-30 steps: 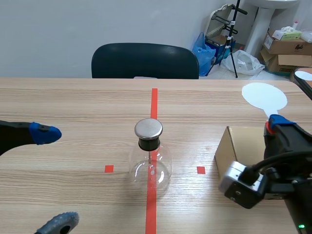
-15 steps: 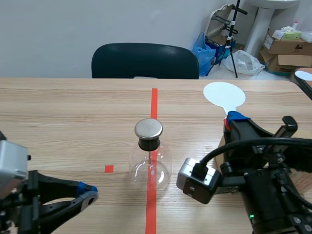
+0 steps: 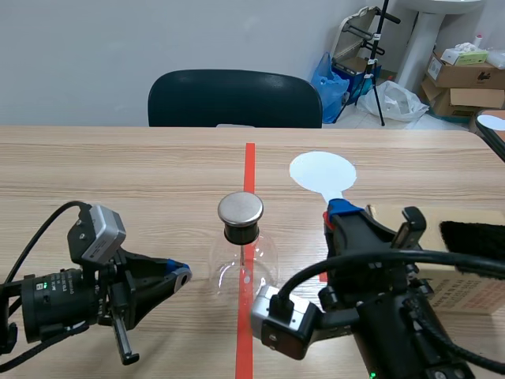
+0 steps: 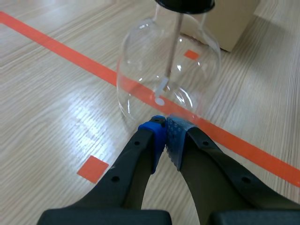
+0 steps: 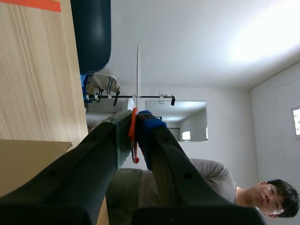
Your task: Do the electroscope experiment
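The electroscope, a clear glass flask [image 3: 243,267] with a round metal cap [image 3: 241,208], stands on the red tape line at mid-table. My left gripper [image 3: 180,275] lies low to its left, shut on nothing, its tips just short of the glass. In the left wrist view the blue pads [image 4: 164,136] meet right before the flask [image 4: 168,79]. My right gripper [image 3: 339,209] is shut on the orange handle of a flat white disc [image 3: 322,171], held up to the right of and behind the cap. The right wrist view shows the disc [image 5: 137,75] edge-on above the closed gripper [image 5: 133,123].
A cardboard box [image 3: 442,229] sits at the right behind my right arm, with a dark brush-like thing [image 3: 473,237] on it. A dark chair [image 3: 235,99] stands beyond the far table edge. Another white disc [image 3: 493,122] lies at the far right.
My left gripper went from open to shut and swung in toward the flask. My right arm carried the white disc leftward, from the far right to near the cap.
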Robot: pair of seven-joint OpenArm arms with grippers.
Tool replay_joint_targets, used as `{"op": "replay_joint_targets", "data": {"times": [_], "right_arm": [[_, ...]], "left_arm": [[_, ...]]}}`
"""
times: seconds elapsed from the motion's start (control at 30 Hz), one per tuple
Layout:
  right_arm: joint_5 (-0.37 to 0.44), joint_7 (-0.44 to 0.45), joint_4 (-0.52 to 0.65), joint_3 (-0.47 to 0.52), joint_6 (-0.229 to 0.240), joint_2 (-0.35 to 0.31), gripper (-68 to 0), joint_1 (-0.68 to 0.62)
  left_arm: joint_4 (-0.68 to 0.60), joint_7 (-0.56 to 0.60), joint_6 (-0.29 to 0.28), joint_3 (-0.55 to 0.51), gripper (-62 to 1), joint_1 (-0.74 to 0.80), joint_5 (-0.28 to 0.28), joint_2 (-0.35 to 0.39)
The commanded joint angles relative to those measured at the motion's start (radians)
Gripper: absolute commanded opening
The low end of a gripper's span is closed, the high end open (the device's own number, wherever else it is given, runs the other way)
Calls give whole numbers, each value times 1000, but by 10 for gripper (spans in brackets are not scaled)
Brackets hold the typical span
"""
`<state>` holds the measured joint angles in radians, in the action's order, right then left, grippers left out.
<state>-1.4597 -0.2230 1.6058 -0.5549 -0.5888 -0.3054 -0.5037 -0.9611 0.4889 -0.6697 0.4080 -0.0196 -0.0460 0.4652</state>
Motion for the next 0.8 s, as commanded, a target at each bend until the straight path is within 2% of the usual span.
{"op": "replay_joint_targets", "data": {"times": [0.0,0.4,0.53,0.77], "right_arm": [[-1,-8,-19,-6,-8,-5,-666,20],[-1,-35,-47,-11,-24,-6,-666,22],[-1,-41,-47,-8,-66,-8,-666,22],[-1,-40,-47,-7,-73,-8,-666,22]], "left_arm": [[-36,24,5,-1,-592,13,-13,-2],[-35,38,10,11,-592,14,-7,-11],[-35,39,26,11,-592,14,39,-24],[-35,43,32,11,-592,14,40,-33]]}}
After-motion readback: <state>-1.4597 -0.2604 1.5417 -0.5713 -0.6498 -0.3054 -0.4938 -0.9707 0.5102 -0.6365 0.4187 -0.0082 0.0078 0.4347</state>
